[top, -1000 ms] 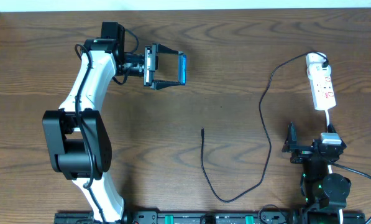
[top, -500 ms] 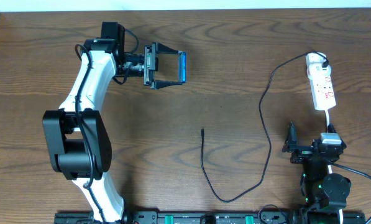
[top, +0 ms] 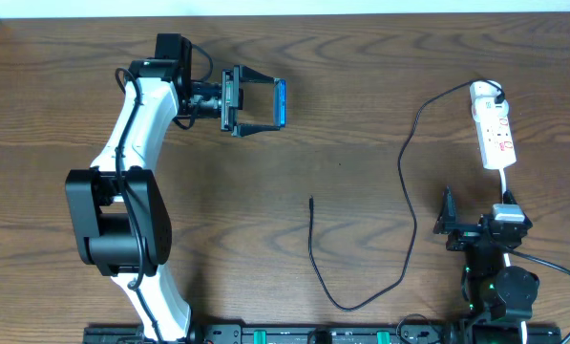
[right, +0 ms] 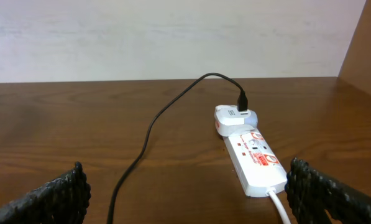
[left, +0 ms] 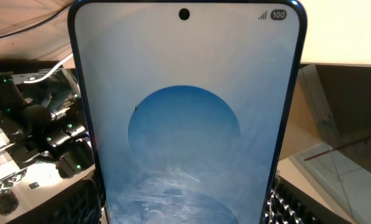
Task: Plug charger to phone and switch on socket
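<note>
Blue-screened flat smartphone (top: 282,103) clamped edge-up in left pincer (top: 273,105), far left of brown wooden bench (top: 361,57). Thin black charger cable (top: 310,229) trailing to white power strip (top: 495,134). Right pincer (right: 185,193) spread wide, empty.

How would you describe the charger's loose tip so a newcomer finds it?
On the table, start at the white power strip on the right. The thin black charger cable plugged there loops toward the front edge and ends mid-table. That connector tip is the only loose cable end.
</note>
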